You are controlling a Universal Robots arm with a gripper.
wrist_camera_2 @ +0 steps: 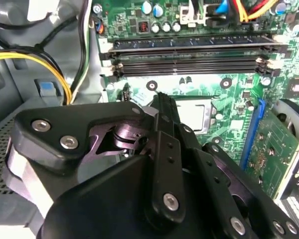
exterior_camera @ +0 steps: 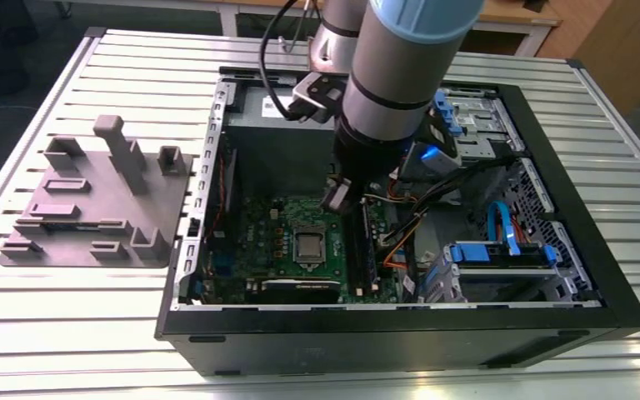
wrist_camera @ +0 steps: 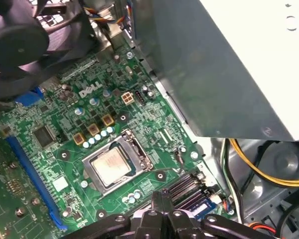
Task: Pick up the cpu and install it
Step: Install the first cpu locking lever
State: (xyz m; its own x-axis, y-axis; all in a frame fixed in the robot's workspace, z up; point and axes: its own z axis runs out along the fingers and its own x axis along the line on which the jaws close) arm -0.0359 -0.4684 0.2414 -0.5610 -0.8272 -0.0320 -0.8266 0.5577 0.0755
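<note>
- Silvery cpu (wrist_camera: pixel 111 165) sits flat in its socket on the green motherboard (wrist_camera: pixel 50 149), just ahead of and below the gripper (wrist_camera: pixel 162 201); by the look of it the seating is done.
- Fingers (wrist_camera_2: pixel 164 107) press together with nothing visible between them, so the gripper looks clenched and empty.
- Socket frame (wrist_camera: pixel 134 147) lies flat around the chip, apparently closed down over its edges.
- Memory slots (wrist_camera_2: pixel 189 55) lie just beyond the fingertips.
- Arm (exterior_camera: pixel 398 75) reaches steeply down into the open computer case (exterior_camera: pixel 587 275), keeping clear of the cables (exterior_camera: pixel 409 208).
</note>
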